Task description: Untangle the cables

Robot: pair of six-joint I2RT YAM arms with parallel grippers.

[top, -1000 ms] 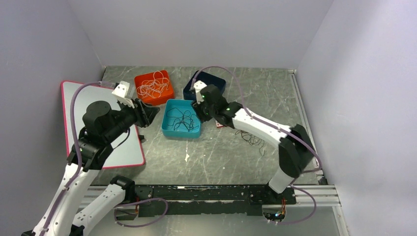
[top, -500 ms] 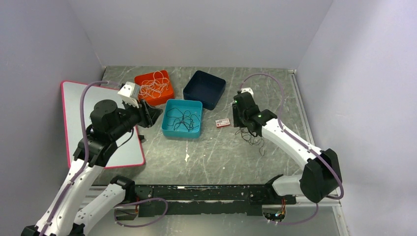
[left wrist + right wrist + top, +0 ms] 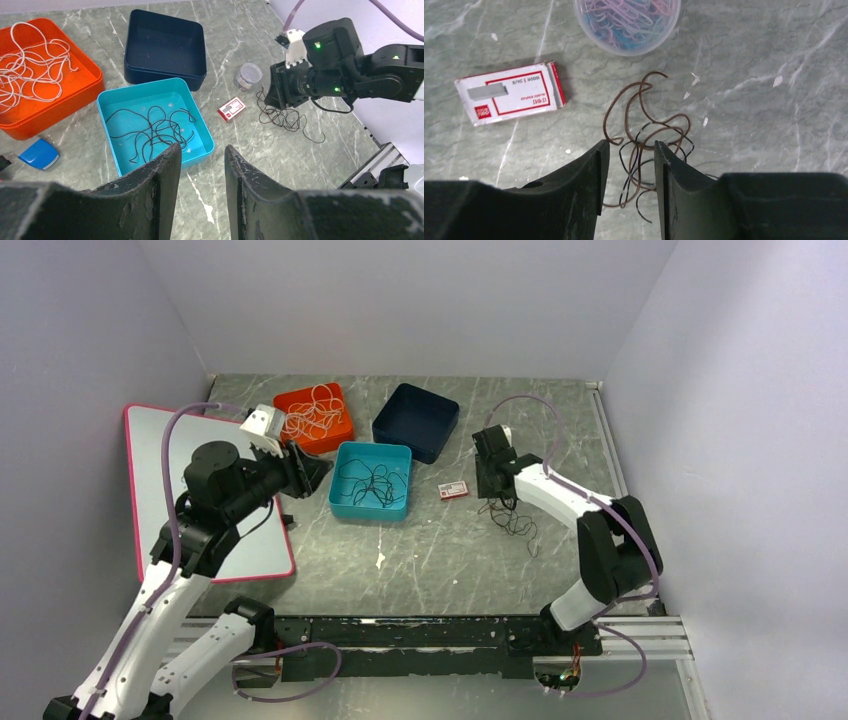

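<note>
**Here, the right hand hangs over the loose tangle**

Right of the trays, a tangle of thin brown and black cables lies on the grey marbled surface, its loops crossing one another. The right hand hangs over it, pointing down, with its fingers a narrow gap apart. Several strands show through that gap, but none is pinched between the fingers. I cannot tell whether the tips touch the cables or the surface. Near the tangle a staple box lies flat, and a cup of pink and blue paper clips stands nearby. Both are apart from the strands.

More cables sit in trays. Black cables lie in loose loops in the teal tray. White cables fill the orange tray, which stands behind the teal one to the left. A navy tray stands behind the teal one to the right.

The left hand hangs just left of the teal tray, in front of the orange one and beside a pink-rimmed board. Its fingers are likewise a narrow gap apart, with nothing between them. A small blue thing lies on the surface just in front of the orange tray.
</note>
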